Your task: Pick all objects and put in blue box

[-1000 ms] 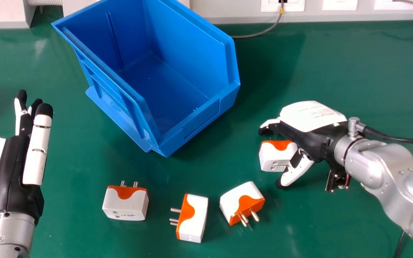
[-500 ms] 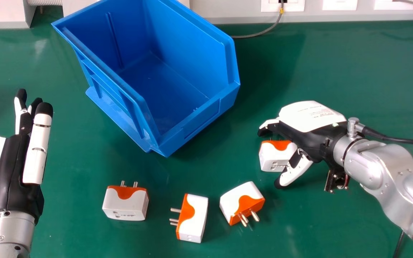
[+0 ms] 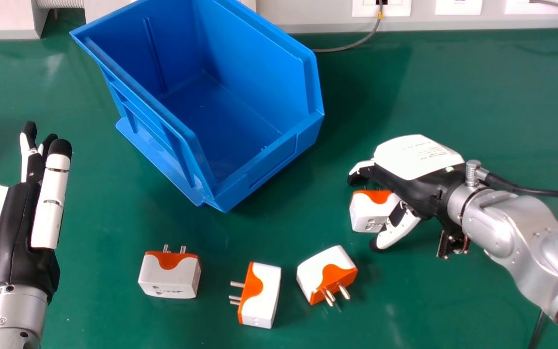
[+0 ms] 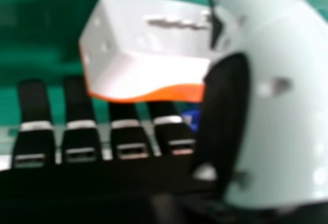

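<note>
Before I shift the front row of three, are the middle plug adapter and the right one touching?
Apart. Head view: a strip of green tabletop shows between the middle plug adapter and the right plug adapter.

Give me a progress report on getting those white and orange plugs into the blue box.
Done: apparently nothing, as no plug shows in the visible part of the blue box.
In hand: none is lifted. The right hand is over the far-right plug, its thumb beside it, probably about to grasp.
Left: all four, counting that one and the three nearer plugs on the green table.
</note>
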Motion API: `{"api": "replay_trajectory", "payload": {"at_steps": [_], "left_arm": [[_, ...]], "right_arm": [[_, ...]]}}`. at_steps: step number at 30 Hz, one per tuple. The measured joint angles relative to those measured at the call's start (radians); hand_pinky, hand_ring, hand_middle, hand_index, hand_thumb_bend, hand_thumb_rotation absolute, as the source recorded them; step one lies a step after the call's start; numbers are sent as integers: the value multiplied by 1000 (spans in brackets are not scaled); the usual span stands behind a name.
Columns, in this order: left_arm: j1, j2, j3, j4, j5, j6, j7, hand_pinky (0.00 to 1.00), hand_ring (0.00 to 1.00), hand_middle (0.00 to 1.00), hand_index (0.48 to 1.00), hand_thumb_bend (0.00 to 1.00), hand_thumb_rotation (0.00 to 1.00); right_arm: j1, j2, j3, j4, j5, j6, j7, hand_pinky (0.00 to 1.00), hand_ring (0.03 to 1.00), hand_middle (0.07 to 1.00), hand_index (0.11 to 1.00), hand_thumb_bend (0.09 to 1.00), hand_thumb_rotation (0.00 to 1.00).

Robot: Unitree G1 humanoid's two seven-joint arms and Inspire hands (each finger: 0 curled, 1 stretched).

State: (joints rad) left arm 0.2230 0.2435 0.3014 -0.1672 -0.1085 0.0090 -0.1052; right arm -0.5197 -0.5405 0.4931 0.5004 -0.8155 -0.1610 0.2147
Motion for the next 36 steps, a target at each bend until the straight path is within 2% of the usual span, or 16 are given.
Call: {"api": "replay_trajectory", "payload": {"at_steps": [6,13,17,23,31,36], "left_arm": [[0,0,0,-7,0,8,4,1000,1000,1000,1000,388,1000],[0,0,0,-15,0,17,8,1000,1000,1000,1000,391,1000],[0,0,0,-16,1,25,17,1000,1000,1000,1000,392,1000],[0,0,-1,-21,1,26,18,1000,1000,1000,1000,389,1000],[-1,-3,-2,-21,1,26,21,1000,1000,1000,1000,383,1000],[-2,-5,-4,-22,1,26,22,1000,1000,1000,1000,387,1000]], "right_arm": [[-20,0,10,49,10,-51,-24,278,324,368,510,496,160],[-21,5,0,49,60,-15,34,241,282,332,483,490,159],[-21,14,-4,38,67,21,53,244,291,340,476,487,157],[-21,18,-7,30,68,42,61,273,330,379,476,484,155],[22,3,-32,-45,78,72,78,162,216,279,471,484,153],[91,-40,-103,-188,127,66,101,100,148,213,470,484,152]]}}
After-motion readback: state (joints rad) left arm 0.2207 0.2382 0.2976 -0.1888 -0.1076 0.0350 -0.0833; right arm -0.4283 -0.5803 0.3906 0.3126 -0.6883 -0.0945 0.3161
